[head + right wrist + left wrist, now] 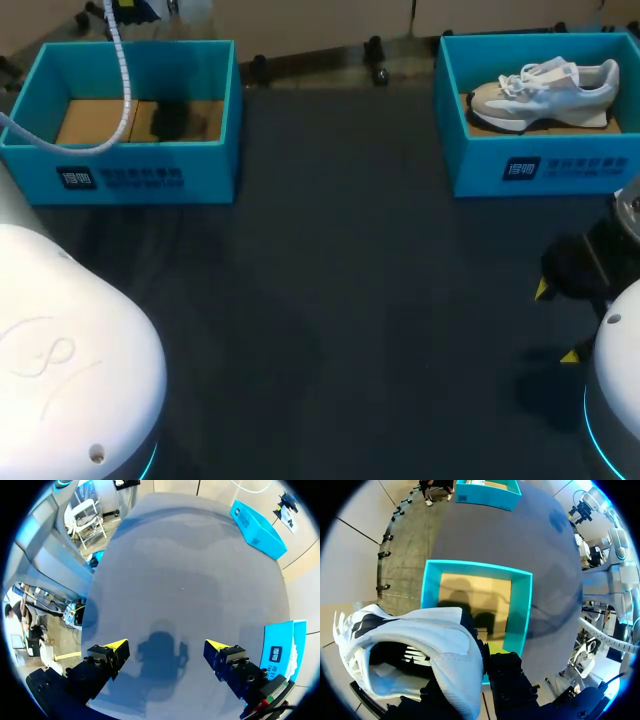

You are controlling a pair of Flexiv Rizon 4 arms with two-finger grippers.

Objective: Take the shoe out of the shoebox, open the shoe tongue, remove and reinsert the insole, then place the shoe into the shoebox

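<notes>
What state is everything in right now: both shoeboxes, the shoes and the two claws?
left shoebox: open, nothing inside.
right shoebox: open, one shoe inside.
boxed shoe: resting in the right shoebox, laced.
lifted shoe: in the air above the left shoebox.
left claw: shut on the lifted shoe.
right claw: open, empty.

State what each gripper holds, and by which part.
The left gripper holds the white shoe, seemingly near its heel; the spot is hidden. The right gripper is open, empty.
</notes>
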